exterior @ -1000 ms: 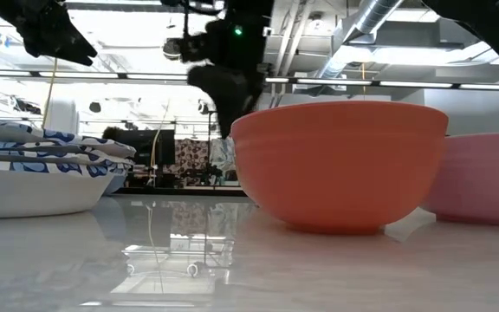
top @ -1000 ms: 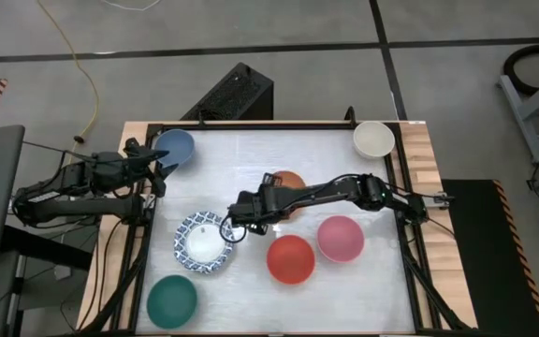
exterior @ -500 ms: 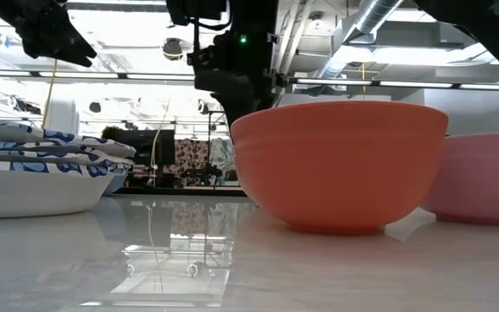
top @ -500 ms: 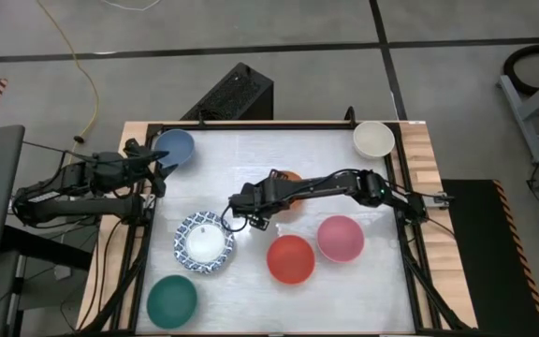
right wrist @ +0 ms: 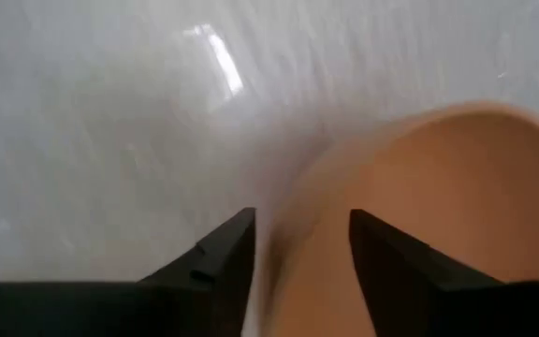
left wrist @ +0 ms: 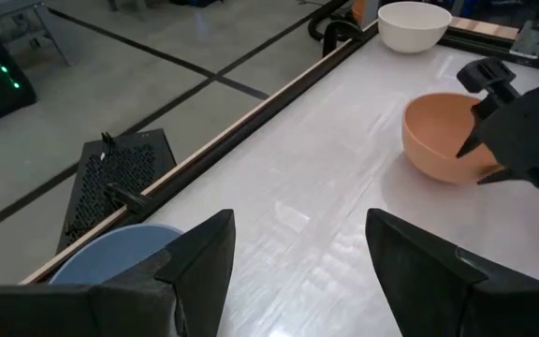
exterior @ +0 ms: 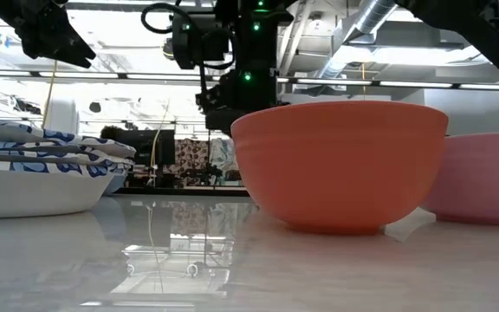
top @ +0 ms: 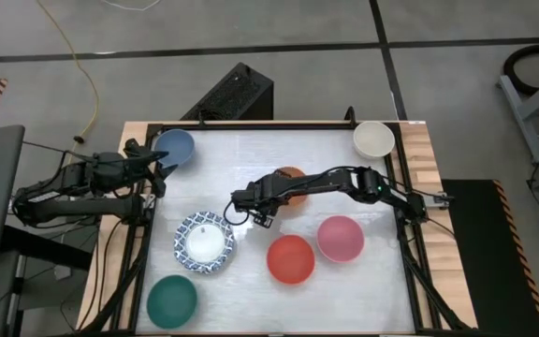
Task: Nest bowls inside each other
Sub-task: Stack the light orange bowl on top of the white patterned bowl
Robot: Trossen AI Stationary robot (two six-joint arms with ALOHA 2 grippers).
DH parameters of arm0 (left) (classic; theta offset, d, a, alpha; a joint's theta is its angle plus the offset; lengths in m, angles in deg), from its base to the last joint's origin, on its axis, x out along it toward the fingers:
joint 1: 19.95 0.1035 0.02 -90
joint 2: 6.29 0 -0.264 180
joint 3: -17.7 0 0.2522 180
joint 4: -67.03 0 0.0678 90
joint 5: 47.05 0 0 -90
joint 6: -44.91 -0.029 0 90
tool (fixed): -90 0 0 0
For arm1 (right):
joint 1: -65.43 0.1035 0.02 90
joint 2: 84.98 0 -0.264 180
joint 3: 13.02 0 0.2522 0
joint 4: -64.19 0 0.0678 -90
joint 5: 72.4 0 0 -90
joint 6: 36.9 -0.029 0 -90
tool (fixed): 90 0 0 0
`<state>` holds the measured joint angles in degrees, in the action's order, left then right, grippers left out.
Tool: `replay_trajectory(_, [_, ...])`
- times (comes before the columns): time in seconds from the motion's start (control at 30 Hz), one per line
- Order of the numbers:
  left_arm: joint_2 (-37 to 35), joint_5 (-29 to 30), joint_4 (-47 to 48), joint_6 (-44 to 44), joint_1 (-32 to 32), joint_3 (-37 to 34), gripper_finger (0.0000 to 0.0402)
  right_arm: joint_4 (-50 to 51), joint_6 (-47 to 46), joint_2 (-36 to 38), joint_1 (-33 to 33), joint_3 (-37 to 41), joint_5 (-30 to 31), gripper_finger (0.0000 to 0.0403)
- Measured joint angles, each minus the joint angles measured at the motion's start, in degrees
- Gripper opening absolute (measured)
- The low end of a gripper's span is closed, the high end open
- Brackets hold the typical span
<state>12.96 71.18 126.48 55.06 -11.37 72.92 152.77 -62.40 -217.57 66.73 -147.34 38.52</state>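
My right gripper point(top: 269, 198) points steeply down over the orange bowl point(top: 292, 175) at mid-table. It is open, with one finger inside and one outside the bowl's near-left rim point(right wrist: 293, 220); I see no touch. The bowl rests on its base. My left gripper point(left wrist: 298, 271) waits open at the left edge, above the blue bowl point(top: 175, 147). A stack of white bowls with blue patterned rims point(top: 204, 241) sits nearer the front. The red point(top: 291, 259), pink point(top: 341, 238), green point(top: 172, 300) and cream point(top: 373, 139) bowls stand apart.
The red bowl point(exterior: 340, 165) fills the middle of the low view and hides the orange bowl there. The table has a raised wooden border point(top: 419, 159). Bare white tabletop point(top: 241, 159) lies between the blue and orange bowls.
My right gripper has moved lower, and has come over the orange bowl's rim, turning a little at the wrist. The bowls have stayed where they were.
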Motion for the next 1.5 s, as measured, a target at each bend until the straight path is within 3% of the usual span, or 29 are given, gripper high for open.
replay_trajectory(0.1, [0.00,0.00,0.00,-0.02,0.00,0.00,0.0232,-0.55,0.00,0.13,-0.02,-0.09,0.06,0.0145])
replay_trajectory(0.23, [0.00,0.00,-0.01,0.07,0.01,0.00,0.0232,-0.52,1.45,0.11,0.04,-0.07,-0.12,0.0041])
replay_trajectory(0.3, [0.00,0.00,-0.02,0.08,0.02,0.00,0.0232,-1.48,3.04,0.11,0.17,-0.12,0.33,0.0017])
replay_trajectory(0.73, [0.00,0.02,-0.07,0.21,0.02,0.00,0.0232,-5.80,11.96,0.15,3.04,-2.22,3.36,0.0009])
replay_trajectory(1.17, [0.00,0.13,-0.07,0.20,0.02,0.00,0.0232,-20.30,37.13,0.22,7.52,-6.75,4.02,0.0008])
replay_trajectory(1.5, [0.00,0.33,-0.05,0.20,0.02,0.00,0.0232,-31.17,52.86,0.22,9.83,-6.93,-9.53,0.0008])
